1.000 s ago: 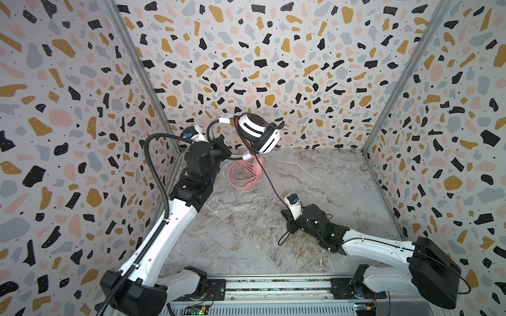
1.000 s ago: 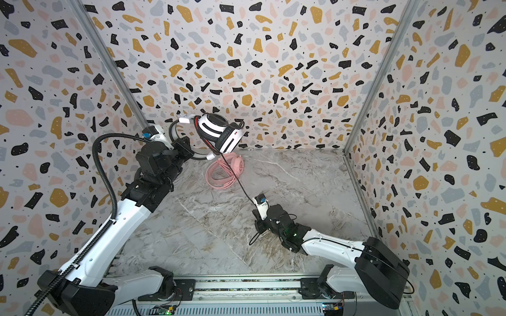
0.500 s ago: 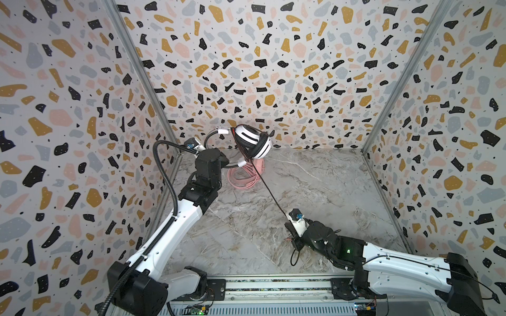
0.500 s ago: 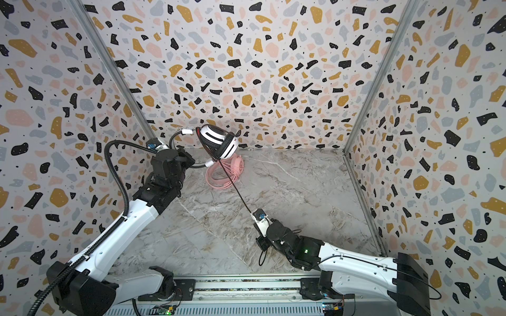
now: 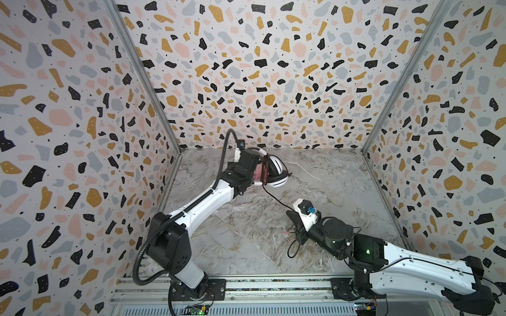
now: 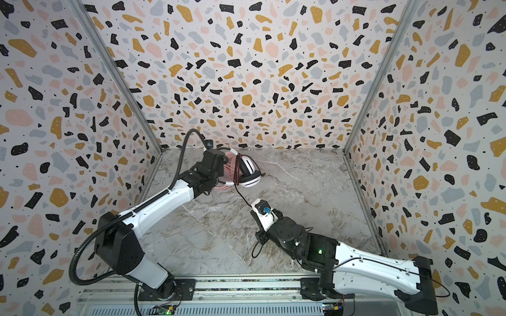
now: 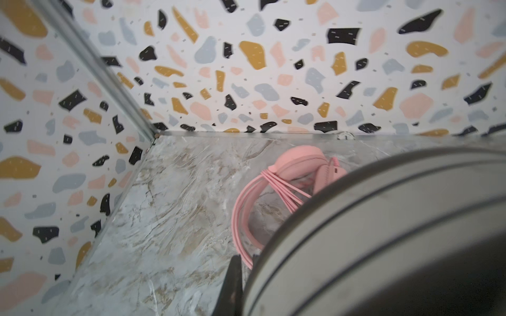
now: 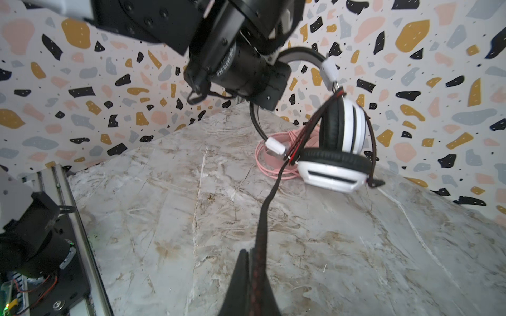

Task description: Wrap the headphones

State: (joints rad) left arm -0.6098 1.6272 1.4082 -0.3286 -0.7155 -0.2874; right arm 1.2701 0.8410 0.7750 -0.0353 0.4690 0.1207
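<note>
The white-and-black headset (image 5: 275, 171) hangs over the table's (image 5: 328, 191) back-left, headband clamped in the left pincer (image 8: 275, 56) (pink headset (image 7: 298, 161) lies beneath). Its black cable (image 5: 273, 195) slants forward to the right pincer (image 8: 252, 262), closed tight on it.

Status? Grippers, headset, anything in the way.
Left gripper shut on headband of white-and-black headset. Right gripper shut on black cable, partly wound round headset. Pink headset close behind.

Two arms: left arm (image 5: 204, 201), right arm (image 5: 410, 270); white shells, black joints. Left: black ribbed hose (image 5: 224, 153). Right: green light (image 5: 368, 250), blue plug (image 5: 310, 210); right gripper (image 8: 253, 255), black tapered fingers (image 8: 241, 287). Silver rail (image 5: 273, 286) at 6 o'clock.
</note>
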